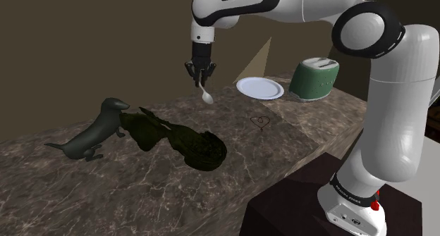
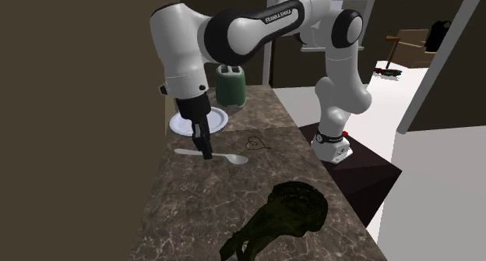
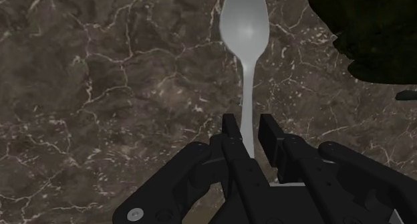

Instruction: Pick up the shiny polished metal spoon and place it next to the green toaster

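- The dark marbled counter [image 1: 70, 192] runs from the near left to the far right of the shoulder view.
- The white arm [image 1: 395, 115] reaches from its stand at the near right out over the counter's far side.
- A dark lumpy object [image 1: 180, 139] lies mid-counter, nearer than the spoon.
- A dark dachshund figure [image 1: 95, 132] stands just left of it in the shoulder view.
- The green toaster [image 1: 315, 79] sits at the far right.
- A white plate [image 1: 259, 88] lies just left of the toaster, between it and the spoon.
- The gripper [image 3: 248, 126] is raised above the counter, its jaws closed on the spoon's handle.
- The pale grey spoon [image 3: 245, 29] is held above the counter, near the plate and well apart from the toaster.
- A small heart-shaped wire [image 1: 261, 121] lies nearer than the plate.
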{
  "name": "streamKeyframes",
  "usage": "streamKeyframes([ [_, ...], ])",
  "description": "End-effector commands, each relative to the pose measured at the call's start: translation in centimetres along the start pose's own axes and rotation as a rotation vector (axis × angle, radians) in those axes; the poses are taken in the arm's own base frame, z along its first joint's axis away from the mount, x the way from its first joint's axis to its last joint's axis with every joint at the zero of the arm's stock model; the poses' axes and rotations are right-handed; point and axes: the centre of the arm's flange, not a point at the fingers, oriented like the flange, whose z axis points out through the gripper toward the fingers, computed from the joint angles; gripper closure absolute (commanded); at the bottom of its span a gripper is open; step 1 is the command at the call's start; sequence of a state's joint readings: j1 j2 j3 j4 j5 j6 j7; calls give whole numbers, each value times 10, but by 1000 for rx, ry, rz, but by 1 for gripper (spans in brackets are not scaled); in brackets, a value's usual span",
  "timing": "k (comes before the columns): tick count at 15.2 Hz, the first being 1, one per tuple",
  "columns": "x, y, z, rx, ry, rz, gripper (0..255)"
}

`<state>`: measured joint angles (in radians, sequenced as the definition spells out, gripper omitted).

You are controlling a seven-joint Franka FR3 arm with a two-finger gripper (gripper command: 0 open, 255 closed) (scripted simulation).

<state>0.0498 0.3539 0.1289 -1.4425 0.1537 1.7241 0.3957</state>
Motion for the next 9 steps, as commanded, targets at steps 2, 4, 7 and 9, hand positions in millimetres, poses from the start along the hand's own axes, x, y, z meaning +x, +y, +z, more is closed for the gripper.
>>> streamKeyframes([
  [2, -3, -3, -16, 0, 0, 0, 255],
  [4, -4, -5, -26, 0, 0, 0, 255],
  [7, -6, -7, -41, 0, 0, 0, 255],
  [9, -8, -9, -52, 0, 0, 0, 255],
])
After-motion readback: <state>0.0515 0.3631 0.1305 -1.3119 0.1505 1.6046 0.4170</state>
